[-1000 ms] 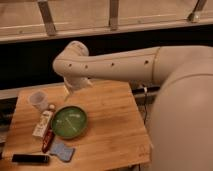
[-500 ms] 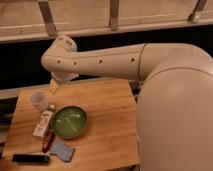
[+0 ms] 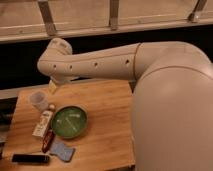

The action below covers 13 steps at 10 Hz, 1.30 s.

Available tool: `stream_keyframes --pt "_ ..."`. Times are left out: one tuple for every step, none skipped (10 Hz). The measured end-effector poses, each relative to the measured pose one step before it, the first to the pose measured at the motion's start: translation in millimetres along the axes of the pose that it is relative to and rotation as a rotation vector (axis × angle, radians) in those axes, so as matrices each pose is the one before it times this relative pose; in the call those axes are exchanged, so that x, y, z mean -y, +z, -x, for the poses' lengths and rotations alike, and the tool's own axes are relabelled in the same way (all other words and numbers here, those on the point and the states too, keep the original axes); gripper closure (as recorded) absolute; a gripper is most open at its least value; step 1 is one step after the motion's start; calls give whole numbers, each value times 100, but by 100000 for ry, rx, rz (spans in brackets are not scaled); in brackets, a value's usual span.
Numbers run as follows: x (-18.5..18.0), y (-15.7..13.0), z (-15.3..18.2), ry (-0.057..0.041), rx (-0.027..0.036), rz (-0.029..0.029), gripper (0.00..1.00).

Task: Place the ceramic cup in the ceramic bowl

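The ceramic cup (image 3: 38, 100), small and off-white, stands upright near the far left of the wooden table (image 3: 107, 115). The green ceramic bowl (image 3: 69, 121) sits to its right and nearer to me, with nothing in it. My white arm (image 3: 95, 62) reaches in from the right above the table's far edge. My gripper (image 3: 52, 87) hangs under the wrist, a little above and to the right of the cup, apart from it. It holds nothing that I can see.
A white tube lies just left of the bowl. A red item (image 3: 47, 141), a blue cloth (image 3: 62, 150) and a black remote (image 3: 31, 158) lie at the front left. A dark gap and railing run behind the table.
My arm has swung left along the table's far edge, bringing the gripper from mid-table to just above and right of the cup. The objects have not moved.
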Motion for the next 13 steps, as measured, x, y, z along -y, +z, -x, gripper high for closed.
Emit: stream_keyframes --pt "-326 685 1366 -199 1318 -55 20" --pt "-343 597 1181 -149 1009 100 20" --pt "-836 801 1555 -392 1413 841 20" --pt "-656 1009 1338 821 2052 2374 20" --pt "15 1462 693 1399 2188 3482 20" --pt "124 723 211 614 1034 1971 20" --pt "-497 912 355 124 1118 3493 20" --pt "-723 806 217 -294 625 3129 20" --pt "-416 771 -132 288 207 2748 20" --pt "-320 854 -182 116 348 2713 20" --pt "-501 863 -218 429 209 3154 20" --pt "-653 851 -264 274 -337 2672 20" --pt "-615 722 -135 43 -177 2299 20"
